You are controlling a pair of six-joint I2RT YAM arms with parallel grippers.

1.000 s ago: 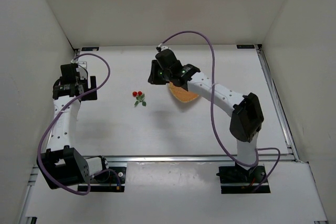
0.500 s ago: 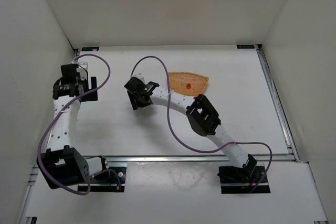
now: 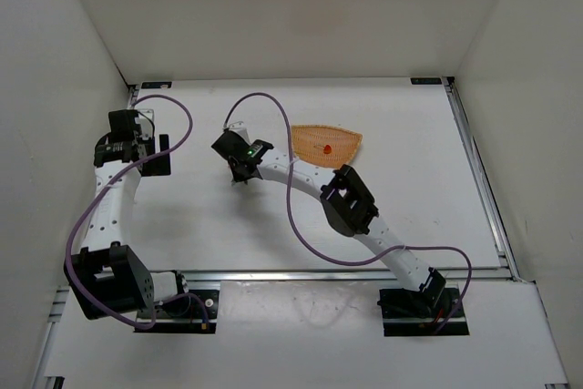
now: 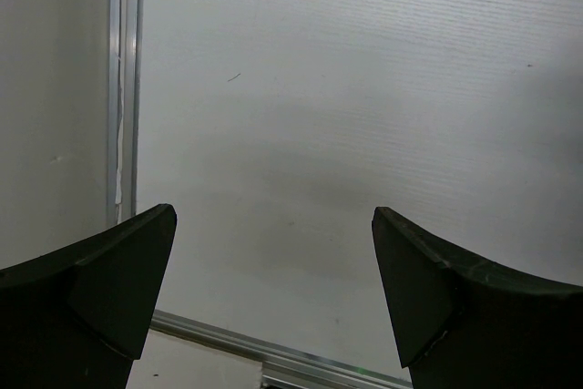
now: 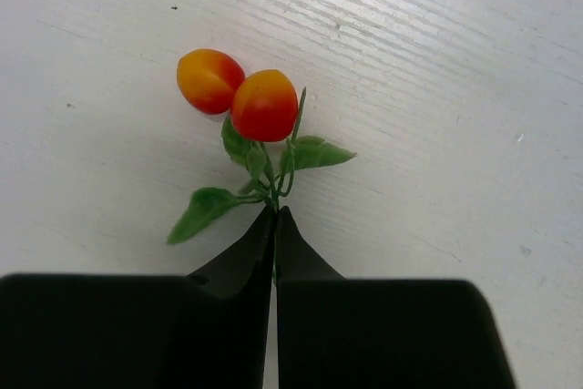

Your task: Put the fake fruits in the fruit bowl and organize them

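A sprig of two red-orange fake fruits [image 5: 239,97] with green leaves lies on the white table. My right gripper [image 5: 275,211] is shut on its thin stem just below the leaves. From above, the right gripper [image 3: 239,168] sits left of centre and covers the sprig. The fruit bowl [image 3: 351,139], a shallow orange woven basket, lies behind the right arm, and one small red fruit [image 3: 327,148] rests in it. At the far left, my left gripper [image 3: 155,154] stands open over bare table, and the left wrist view shows nothing between the left gripper [image 4: 273,261] fingers.
An aluminium rail [image 3: 346,272] runs along the table's near edge and another [image 3: 478,179] along the right side. White walls close in the left, back and right. The right arm's purple cable [image 3: 273,107] loops over the table behind the gripper.
My right arm swung left from the fruit bowl to the sprig, uncovering the bowl with one fruit inside. Its jaws then closed on the stem. The left arm barely shifted.
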